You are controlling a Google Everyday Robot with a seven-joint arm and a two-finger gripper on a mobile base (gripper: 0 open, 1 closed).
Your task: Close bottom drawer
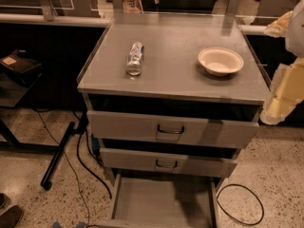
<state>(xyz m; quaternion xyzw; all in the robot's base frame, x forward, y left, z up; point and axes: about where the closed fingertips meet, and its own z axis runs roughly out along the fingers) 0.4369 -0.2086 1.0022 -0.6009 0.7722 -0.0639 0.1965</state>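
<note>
The bottom drawer (161, 201) of the grey metal cabinet is pulled far out toward me. Its plain grey tray is open to view and looks empty. Its front panel lies at the bottom edge of the camera view and its handle is out of view. My gripper (281, 91) shows as white and pale yellow parts at the right edge, well above the cabinet top (175, 77). It is well above and to the right of the bottom drawer and touches nothing.
The top drawer (173, 128) and middle drawer (166, 163) stand slightly out, each with a dark loop handle. A crushed bottle (135, 58) and a white bowl (220, 61) lie on the cabinet top. A black cable loop (240, 205), a black stand leg (57, 156) and shoes (7, 213) are on the floor.
</note>
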